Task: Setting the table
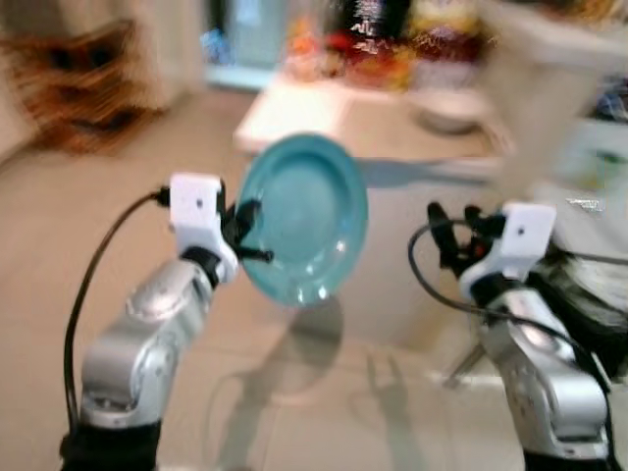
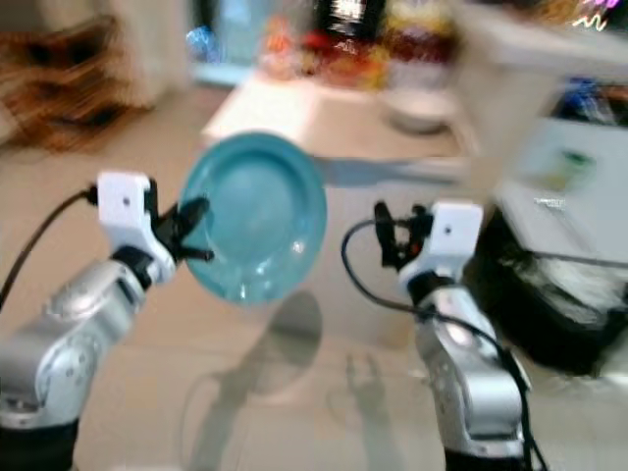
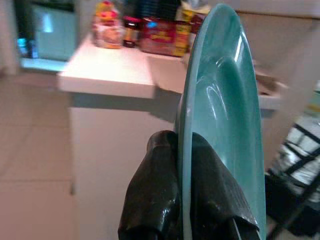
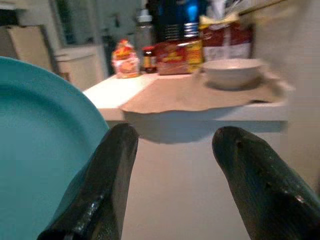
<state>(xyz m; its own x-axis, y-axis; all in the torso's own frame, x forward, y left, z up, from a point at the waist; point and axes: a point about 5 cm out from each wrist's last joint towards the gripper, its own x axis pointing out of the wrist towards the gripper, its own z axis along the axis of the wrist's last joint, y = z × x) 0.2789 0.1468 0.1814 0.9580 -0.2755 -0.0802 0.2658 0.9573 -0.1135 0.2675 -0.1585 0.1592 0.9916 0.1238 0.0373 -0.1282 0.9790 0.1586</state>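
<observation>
Plate (image 1: 306, 218), teal and round, is what you have in the air in front of the robot, held on edge with its hollow face toward the camera, at about 11 o'clock from the middle of the head view. Beyond it, at 12 o'clock, you see a white counter (image 1: 294, 113) with a brown mat (image 4: 200, 95) on top; the picture is blurred there.

On the mat sits a white bowl (image 4: 232, 71), and behind it, along the back of the counter, stand jars and packets (image 4: 172, 50) too blurred to name.

Your left gripper (image 1: 247, 235) sits at 9 o'clock of the plate and is clamped on its rim: in the left wrist view one black finger (image 3: 155, 195) presses each face, the rim running up between them.

Your right gripper (image 1: 453, 235) hangs at 3 o'clock of the plate, well apart from it, fingers spread wide and empty, pointing toward the counter.
</observation>
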